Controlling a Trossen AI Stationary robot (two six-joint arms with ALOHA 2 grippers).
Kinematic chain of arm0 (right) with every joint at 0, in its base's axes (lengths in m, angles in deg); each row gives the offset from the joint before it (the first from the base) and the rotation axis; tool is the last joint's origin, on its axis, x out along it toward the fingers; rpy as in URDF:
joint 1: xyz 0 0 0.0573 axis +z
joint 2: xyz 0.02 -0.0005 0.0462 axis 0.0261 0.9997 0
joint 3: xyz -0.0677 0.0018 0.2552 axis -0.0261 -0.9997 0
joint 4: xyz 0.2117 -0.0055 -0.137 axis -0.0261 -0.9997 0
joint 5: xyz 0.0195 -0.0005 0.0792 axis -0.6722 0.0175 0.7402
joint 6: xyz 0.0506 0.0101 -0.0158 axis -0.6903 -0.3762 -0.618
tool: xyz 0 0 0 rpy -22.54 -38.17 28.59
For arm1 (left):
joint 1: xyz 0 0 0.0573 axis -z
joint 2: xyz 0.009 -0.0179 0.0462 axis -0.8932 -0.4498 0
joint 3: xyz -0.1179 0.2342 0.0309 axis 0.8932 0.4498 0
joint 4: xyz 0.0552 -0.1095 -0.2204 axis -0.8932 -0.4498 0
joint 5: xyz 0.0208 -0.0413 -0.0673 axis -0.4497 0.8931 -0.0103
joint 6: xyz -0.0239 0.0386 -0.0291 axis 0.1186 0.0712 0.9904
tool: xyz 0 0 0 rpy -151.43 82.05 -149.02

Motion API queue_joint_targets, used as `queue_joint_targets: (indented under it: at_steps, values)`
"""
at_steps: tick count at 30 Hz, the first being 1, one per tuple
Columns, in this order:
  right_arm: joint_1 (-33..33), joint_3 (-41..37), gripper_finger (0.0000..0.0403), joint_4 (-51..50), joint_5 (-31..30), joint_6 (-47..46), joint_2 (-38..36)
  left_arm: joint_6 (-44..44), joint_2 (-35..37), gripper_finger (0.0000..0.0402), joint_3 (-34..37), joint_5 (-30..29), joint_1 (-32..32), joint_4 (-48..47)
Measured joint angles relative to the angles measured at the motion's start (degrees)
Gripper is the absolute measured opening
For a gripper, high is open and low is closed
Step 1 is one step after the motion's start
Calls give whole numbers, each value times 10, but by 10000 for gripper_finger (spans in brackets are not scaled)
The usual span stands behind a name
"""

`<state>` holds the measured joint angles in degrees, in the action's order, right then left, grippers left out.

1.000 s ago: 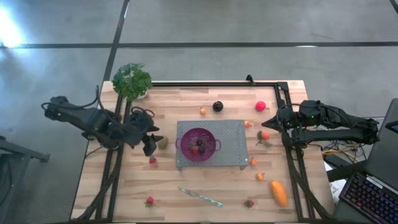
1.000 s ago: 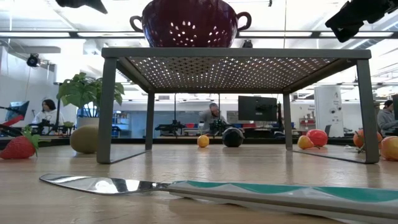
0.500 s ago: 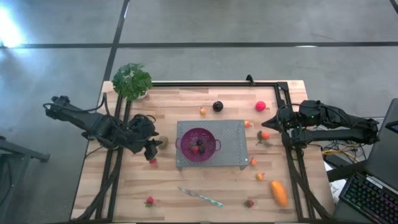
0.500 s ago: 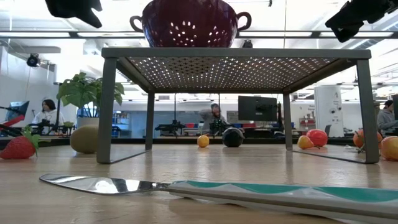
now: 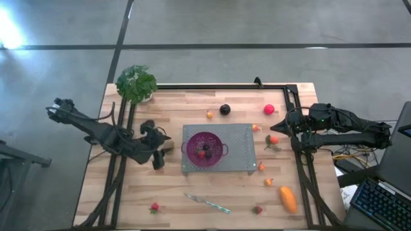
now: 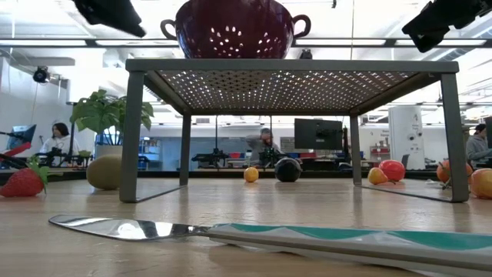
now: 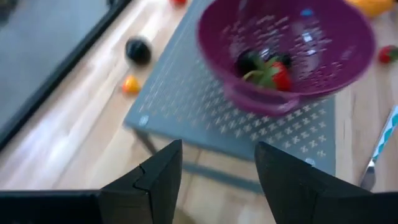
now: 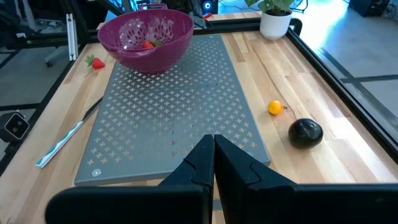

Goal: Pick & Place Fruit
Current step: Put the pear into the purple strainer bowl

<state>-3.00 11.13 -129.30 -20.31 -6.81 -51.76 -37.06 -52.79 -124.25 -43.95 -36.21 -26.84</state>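
Note:
A purple colander [image 5: 205, 146] sits on a grey perforated stand [image 5: 239, 136] and holds a strawberry [image 7: 278, 73] and two dark pieces. My left gripper [image 5: 159, 156] hovers open, high off the table at the stand's left side, beside the olive kiwi [image 5: 169, 147]. The kiwi [image 6: 104, 171] and a strawberry [image 6: 23, 182] rest on the wood. My right gripper [image 5: 275, 126] waits shut at the stand's right side. A dark plum [image 5: 225, 110], a pink-red ball [image 5: 269, 109], small orange pieces and an oblong orange fruit [image 5: 288, 199] lie around the stand.
A silver knife with a teal handle [image 5: 207, 203] lies near the front edge. A potted green plant [image 5: 136, 83] stands at the far left corner. Two more strawberries [image 5: 154, 207] [image 5: 257, 209] lie near the front. A black frame rail [image 5: 218, 86] runs along the far side.
My left gripper has moved toward the table's near edge and a little toward the stand, staying open and well above the table. Its arm has stretched out further. The fruit has not moved.

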Motion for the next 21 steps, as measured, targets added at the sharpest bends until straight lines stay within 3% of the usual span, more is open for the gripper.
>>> queue_joint_targets:
  at_steps: [4,7,21]
  values:
    - [0,0,8,1,-1,1,0,-133,26,204,41,-3,12,112]
    - [0,0,8,5,-1,1,0,-181,72,201,66,-2,26,150]
    - [-1,-2,8,11,1,-41,21,-241,375,195,241,-1,43,217]
